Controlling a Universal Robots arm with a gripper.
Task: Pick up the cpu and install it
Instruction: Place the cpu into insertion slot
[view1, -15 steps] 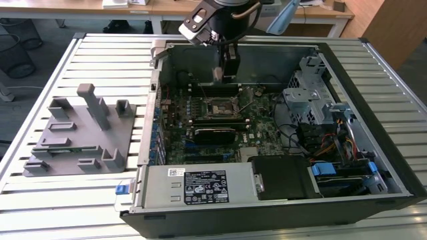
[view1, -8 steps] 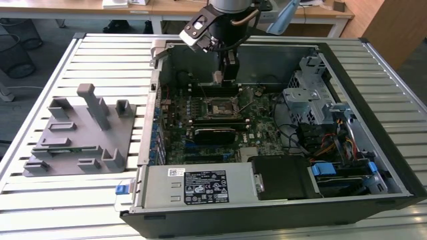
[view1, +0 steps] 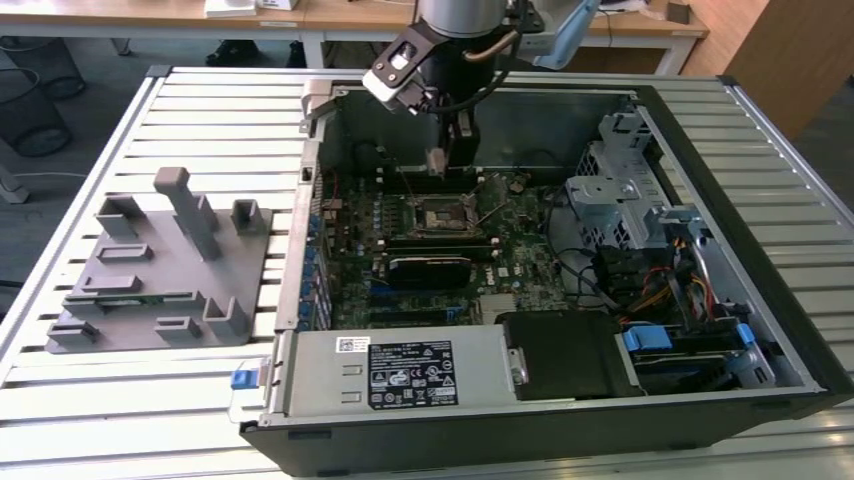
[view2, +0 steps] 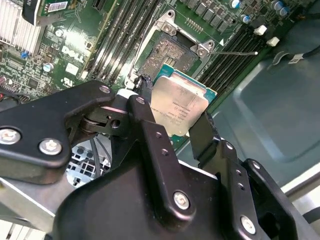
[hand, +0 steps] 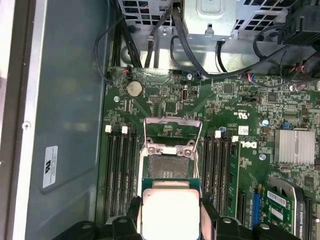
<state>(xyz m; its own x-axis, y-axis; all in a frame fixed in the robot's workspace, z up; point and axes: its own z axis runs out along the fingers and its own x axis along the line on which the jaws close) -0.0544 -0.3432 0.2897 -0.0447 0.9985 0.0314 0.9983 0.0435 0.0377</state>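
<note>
The end effector (view2: 175, 106), clenched on two opposite edges of the cpu (view2: 182, 109), holds it at twelve o'clock of the open socket (view1: 441, 213) in the exterior view; it looks light, stiff, slick-topped and probably delicate underneath, so edges suit.

Exterior view: set high and off the arm, aimed steeply down; the slatted table (view1: 174, 400) and the whole open computer case (view1: 787, 330) are taken in from a middle distance, with the arm entering at the upper centre of the frame.
First wrist view: carried on the arm, aimed almost straight down at the motherboard (hand: 165, 100) from close by; the socket (hand: 167, 165) is seen squarely.
Second wrist view: carried on the arm, tilted obliquely and set very near the gripper (view2: 175, 112), whose black body is seen in the foreground.
Shared: the socket and the clamped cpu (view2: 180, 100) are seen in both wrist views; the socket is also seen near the centre of the exterior view.
</note>
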